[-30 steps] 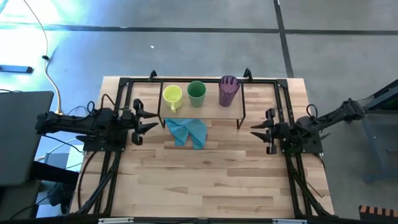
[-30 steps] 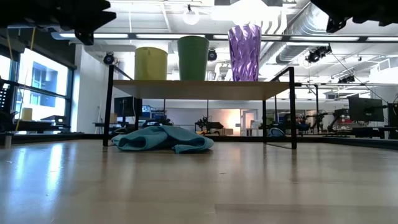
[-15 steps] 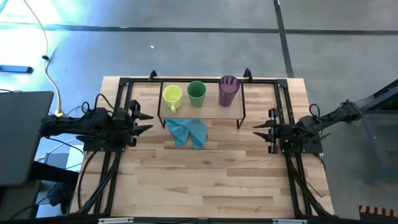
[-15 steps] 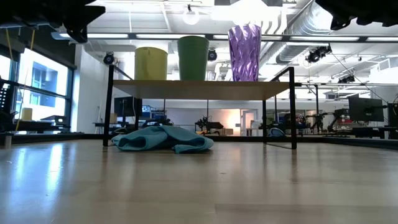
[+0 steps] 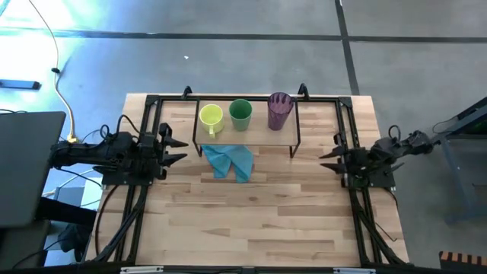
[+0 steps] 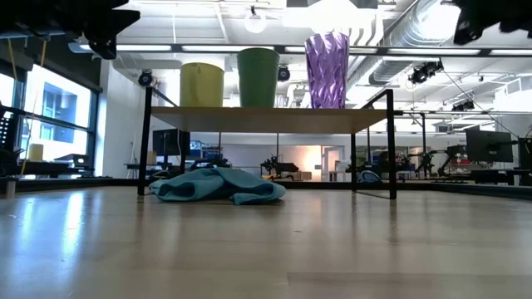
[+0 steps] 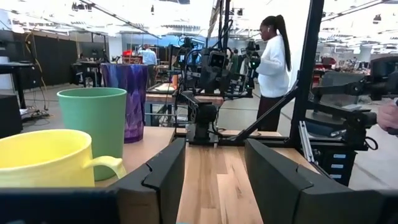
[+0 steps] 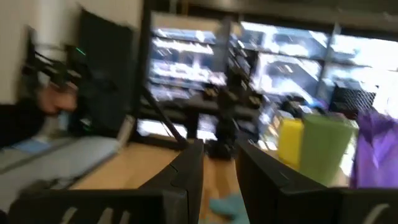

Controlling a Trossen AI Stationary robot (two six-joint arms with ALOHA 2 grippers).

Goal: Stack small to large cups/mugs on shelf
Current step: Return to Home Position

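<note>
Three cups stand in a row on the low light-wood shelf [image 5: 247,131]: the yellow-green mug [image 5: 211,118] at its left, the green cup [image 5: 240,114] in the middle, the purple tumbler [image 5: 278,111] at its right. All three stand upright on their bases, as the low view shows for the mug [image 6: 202,85], the cup [image 6: 258,77] and the tumbler [image 6: 326,71]. My left gripper [image 5: 180,149] is open and empty, left of the shelf. My right gripper [image 5: 326,161] is open and empty, right of the shelf.
A light blue cloth [image 5: 229,160] lies crumpled on the tabletop under and in front of the shelf. Black rails [image 5: 152,114] run along the table's far, left and right sides. A person stands in the room beyond, in the left wrist view [image 7: 272,59].
My left gripper has drawn back a little toward the table's left edge. My right gripper has drawn back toward the table's right edge, away from the shelf. The cups and the cloth have stayed where they were.
</note>
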